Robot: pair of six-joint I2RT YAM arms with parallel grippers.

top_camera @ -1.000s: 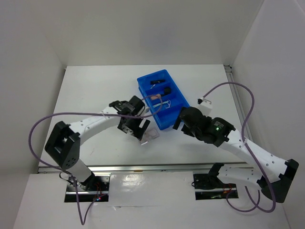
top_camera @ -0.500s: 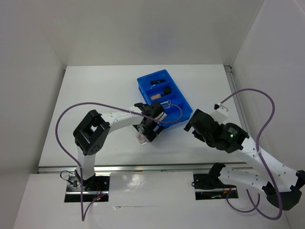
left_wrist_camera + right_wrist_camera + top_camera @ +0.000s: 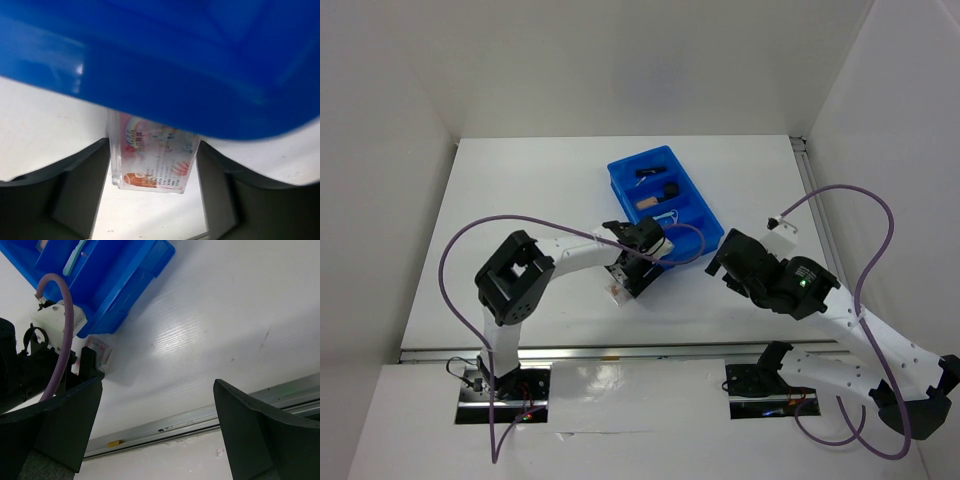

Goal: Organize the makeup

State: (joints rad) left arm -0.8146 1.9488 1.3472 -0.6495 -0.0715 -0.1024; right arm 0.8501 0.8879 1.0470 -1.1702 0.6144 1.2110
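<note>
The clear pink-red packet lies between my left gripper's fingers, which are starting to close on its two sides, just below the blue tray's near end. In the top view the left gripper and the packet sit at the tray's near-left corner. The tray holds a slim black tube, a beige black-capped bottle and a light blue looped tool. My right gripper is open and empty to the tray's right. The packet also shows in the right wrist view.
The right wrist view shows the right gripper above bare white table, with the tray at upper left, the left arm's purple cable beside it and the table's metal front rail below. White walls enclose the table.
My left arm swung in to the packet near the tray's corner and began to close on it. My right arm pulled back to the right, away from the tray.
</note>
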